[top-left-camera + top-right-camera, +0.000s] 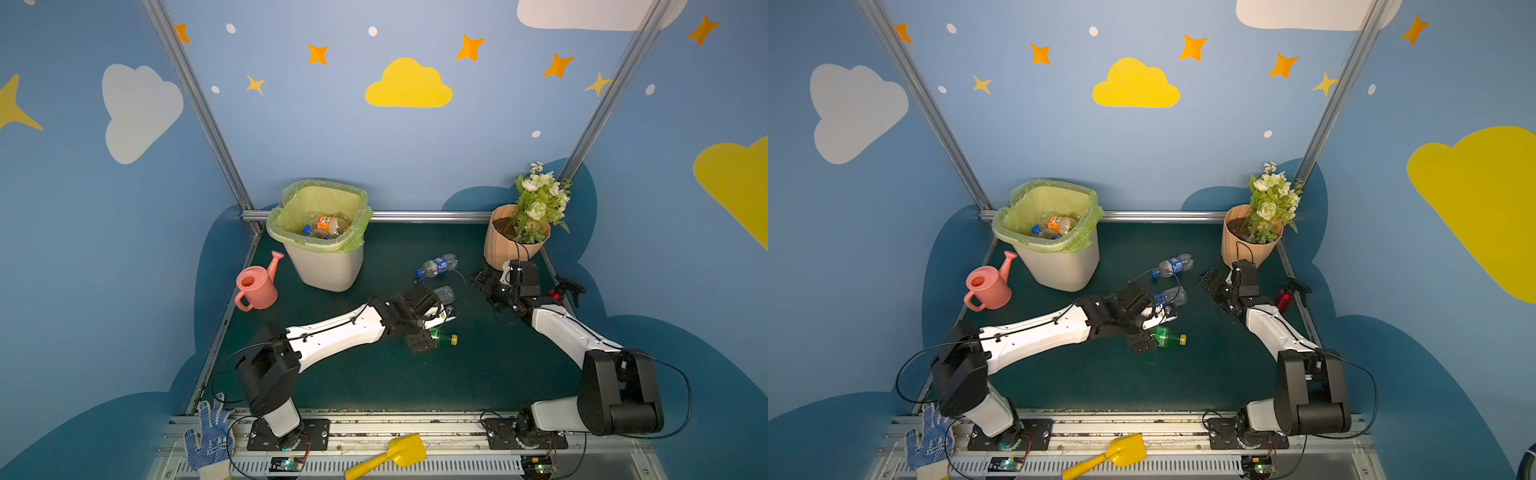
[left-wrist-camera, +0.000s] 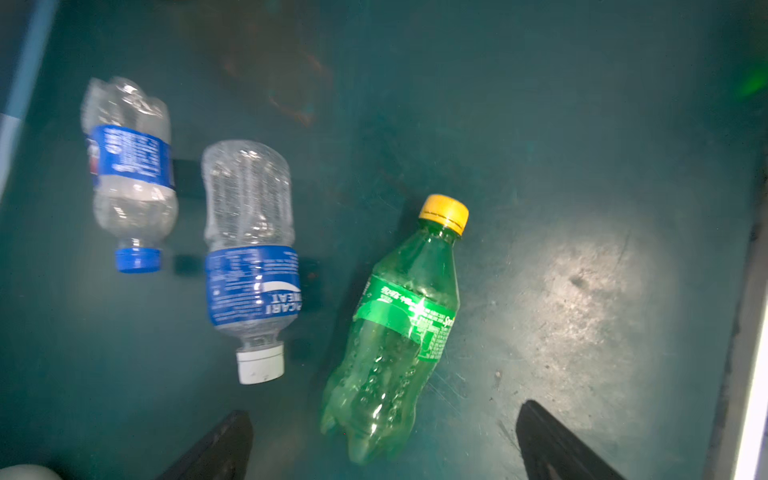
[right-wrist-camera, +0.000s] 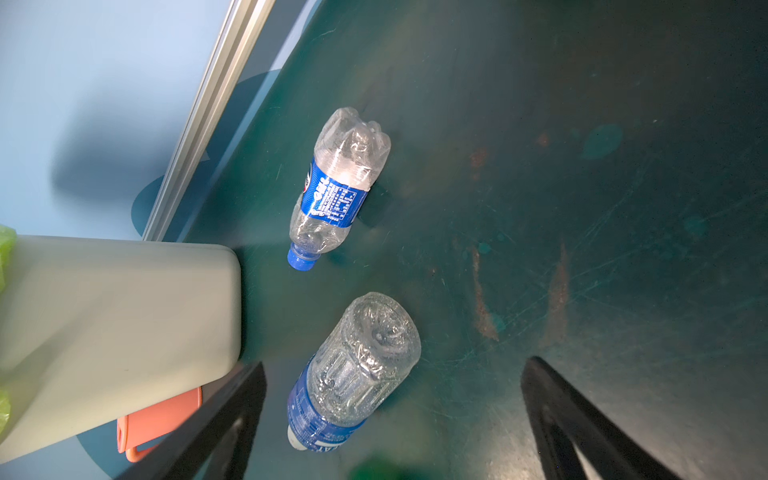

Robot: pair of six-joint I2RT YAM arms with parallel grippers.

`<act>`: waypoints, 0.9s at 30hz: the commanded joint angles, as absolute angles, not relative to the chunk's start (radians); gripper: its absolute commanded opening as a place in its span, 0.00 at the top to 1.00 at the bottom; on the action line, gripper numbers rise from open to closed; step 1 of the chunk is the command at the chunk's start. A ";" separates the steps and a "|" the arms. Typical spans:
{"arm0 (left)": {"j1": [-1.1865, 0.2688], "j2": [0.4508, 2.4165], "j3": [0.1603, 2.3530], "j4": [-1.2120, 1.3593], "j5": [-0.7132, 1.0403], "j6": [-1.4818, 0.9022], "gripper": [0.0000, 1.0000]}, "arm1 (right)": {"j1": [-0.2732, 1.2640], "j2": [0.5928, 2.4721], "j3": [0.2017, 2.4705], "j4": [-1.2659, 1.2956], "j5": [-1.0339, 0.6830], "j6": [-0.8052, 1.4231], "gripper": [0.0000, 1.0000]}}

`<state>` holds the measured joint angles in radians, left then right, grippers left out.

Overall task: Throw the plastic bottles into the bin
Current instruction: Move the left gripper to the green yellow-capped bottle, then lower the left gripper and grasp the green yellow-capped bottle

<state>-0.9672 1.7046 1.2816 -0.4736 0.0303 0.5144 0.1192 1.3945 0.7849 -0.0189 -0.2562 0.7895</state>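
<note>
While the bin [image 1: 328,270] stands at the tabletop's [image 1: 374,374] far left corner, bottles [image 1: 330,224] inside, the left gripper [image 2: 386,415] and right gripper [image 3: 395,363] hang wide open, empty, over three bottles [image 2: 249,257] lying mid-tabletop. Risk: the green bottle [image 2: 395,332] rolls aside if jaws close off-centre.

Left arm [image 1: 332,332] hides most of the white-capped bottle [image 1: 446,293]; bottles [image 1: 330,224] in the bin [image 1: 328,270] overlap.

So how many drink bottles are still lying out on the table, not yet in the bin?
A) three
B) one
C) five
A: only the green bottle, the white-capped bottle and the blue-capped bottle lie outside the bin.
</note>
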 commanded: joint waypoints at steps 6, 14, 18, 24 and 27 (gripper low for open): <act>-0.969 1.868 1.386 -0.544 0.026 0.561 0.10 | 0.104 1.384 0.773 -0.005 -0.284 0.800 0.05; -0.966 1.947 1.411 -0.557 0.006 0.576 0.15 | 0.092 1.377 0.755 0.003 -0.288 0.802 0.05; -0.966 1.984 1.426 -0.577 0.008 0.581 0.17 | 0.087 1.379 0.753 0.005 -0.296 0.802 0.05; -0.966 2.009 1.419 -0.569 0.025 0.574 0.19 | 0.082 1.372 0.744 0.005 -0.296 0.801 0.05; -0.965 2.023 1.415 -0.567 0.037 0.567 0.27 | 0.078 1.369 0.739 0.007 -0.296 0.804 0.05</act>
